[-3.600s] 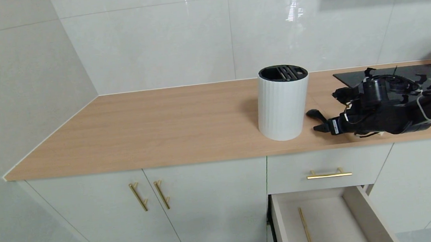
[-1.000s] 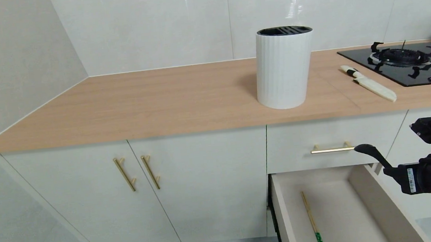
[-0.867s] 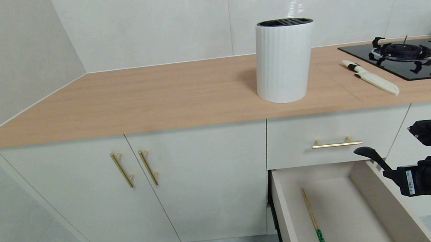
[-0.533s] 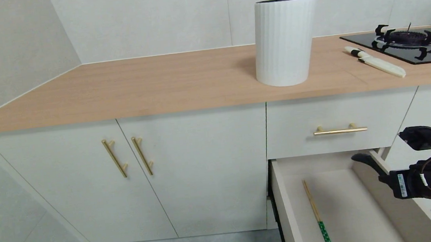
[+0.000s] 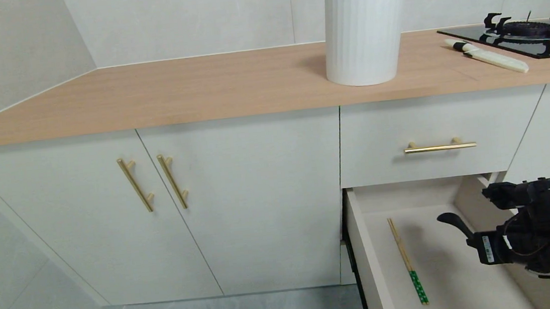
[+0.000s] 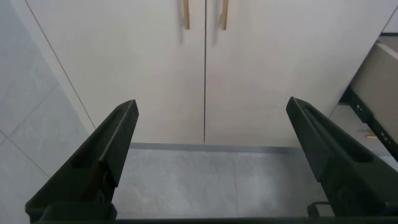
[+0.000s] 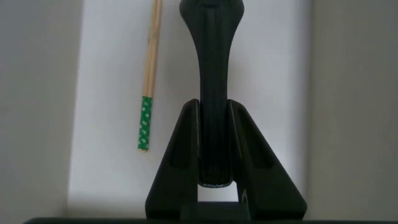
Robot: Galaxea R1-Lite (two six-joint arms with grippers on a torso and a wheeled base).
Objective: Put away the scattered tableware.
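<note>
Where the lower white drawer [image 5: 363, 252] stands pulled out, the right hand [image 5: 474, 242] hangs over its inside, clamped on a slim black utensil with a rounded tip [image 5: 450, 221]; wooden chopsticks with a green end [image 5: 406, 260] lie on the drawer floor just beside; left hand [image 6: 211, 109] spread apart, facing white cabinet doors [image 6: 249, 68]; a cream-bladed knife [image 5: 490, 55] lies on the wooden tabletop [image 5: 173, 88] between a white ribbed cylinder [image 5: 361, 25] and a black gas hob [image 5: 525, 32].
</note>
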